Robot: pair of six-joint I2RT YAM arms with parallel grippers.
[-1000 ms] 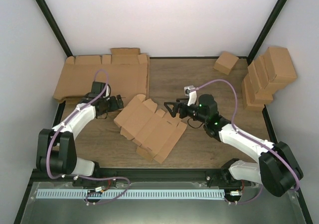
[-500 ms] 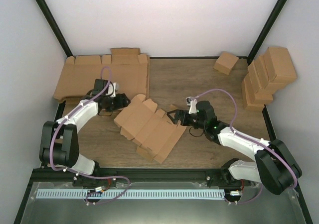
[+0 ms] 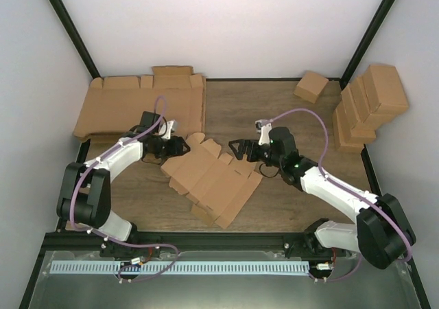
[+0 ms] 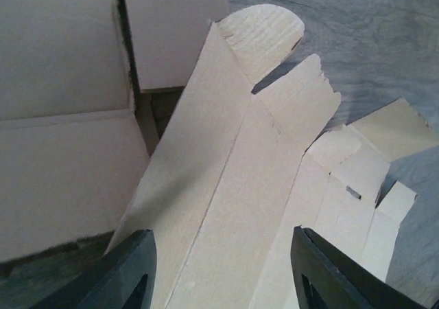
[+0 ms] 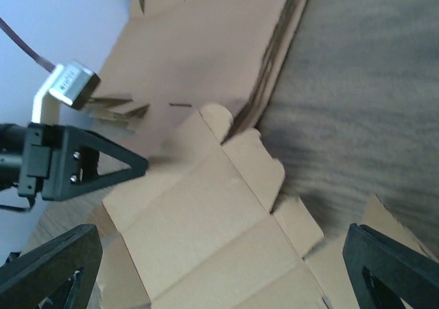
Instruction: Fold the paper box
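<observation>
The paper box (image 3: 212, 178) lies flat and unfolded mid-table, a brown die-cut sheet with flaps and crease lines. My left gripper (image 3: 180, 146) is open at its upper left edge; in the left wrist view the box (image 4: 240, 185) fills the space between my open fingers (image 4: 127, 275), its left panel flat. My right gripper (image 3: 238, 149) is open at the box's upper right flaps. In the right wrist view the box (image 5: 206, 233) lies between my wide-open fingers (image 5: 394, 268), and the left gripper (image 5: 82, 161) shows beyond it.
Large notched cardboard sheets (image 3: 140, 103) lie at the back left, close behind the left gripper. A small cube-like carton (image 3: 311, 86) sits at the back right. A stack of folded cartons (image 3: 367, 106) leans against the right wall.
My left gripper has moved right to the box's upper left edge. My right gripper dipped toward the box, then came back up at its upper right flaps. The box shifted slightly right.
</observation>
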